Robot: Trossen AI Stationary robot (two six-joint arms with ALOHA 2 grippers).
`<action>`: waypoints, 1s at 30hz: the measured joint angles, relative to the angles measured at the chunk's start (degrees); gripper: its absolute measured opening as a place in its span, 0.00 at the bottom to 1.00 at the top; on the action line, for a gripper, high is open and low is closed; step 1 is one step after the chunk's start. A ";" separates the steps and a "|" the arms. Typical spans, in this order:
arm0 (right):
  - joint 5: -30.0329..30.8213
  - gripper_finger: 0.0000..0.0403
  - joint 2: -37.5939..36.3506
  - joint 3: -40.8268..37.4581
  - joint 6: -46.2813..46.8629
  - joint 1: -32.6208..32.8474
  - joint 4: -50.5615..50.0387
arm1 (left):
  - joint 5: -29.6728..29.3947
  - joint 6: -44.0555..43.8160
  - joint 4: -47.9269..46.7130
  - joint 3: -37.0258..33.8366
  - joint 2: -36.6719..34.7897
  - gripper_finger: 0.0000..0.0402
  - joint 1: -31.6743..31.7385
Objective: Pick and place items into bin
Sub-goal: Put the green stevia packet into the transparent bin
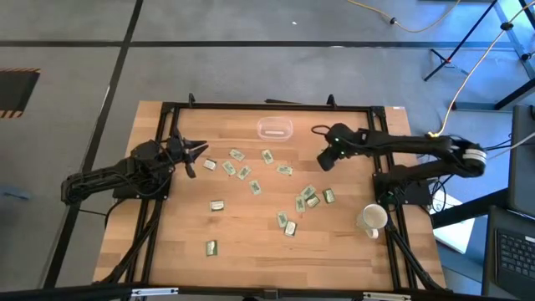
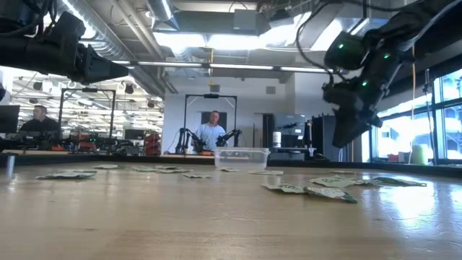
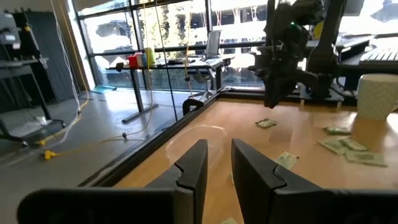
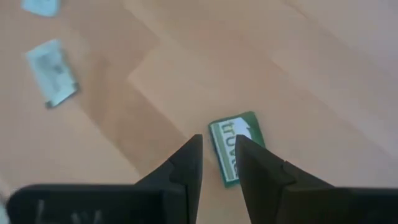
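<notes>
Right gripper (image 4: 217, 163): held above a green packet (image 4: 235, 145) — jaws parted, empty.
Left gripper (image 3: 217, 165): raised over the desk (image 1: 251, 234) — jaws parted, empty.

This is a robotics lab in an open industrial hall: exposed silver ceiling ducts (image 2: 115, 43) and strip lights run overhead, above a grey concrete floor (image 1: 251, 50). Beyond the pale wooden surface (image 1: 251, 234), another pair of dark robot arms (image 2: 189, 139) stands by a person (image 2: 211, 131), near tall glass windows (image 3: 155, 37).
</notes>
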 joint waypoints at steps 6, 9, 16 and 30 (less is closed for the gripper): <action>0.00 0.25 7.04 1.52 1.63 -1.95 -1.65 | 0.00 7.47 0.01 0.00 0.00 0.17 -0.01; 0.00 0.25 10.00 1.63 1.58 -2.42 -3.22 | 0.00 9.38 0.01 0.00 0.00 0.17 0.01; 0.34 0.24 12.68 1.80 1.52 -2.46 -3.08 | 0.01 9.87 0.01 0.01 -0.01 0.17 0.01; 0.53 0.02 12.24 1.65 -1.50 -2.51 -3.17 | 0.01 9.87 0.00 0.01 0.00 0.17 0.01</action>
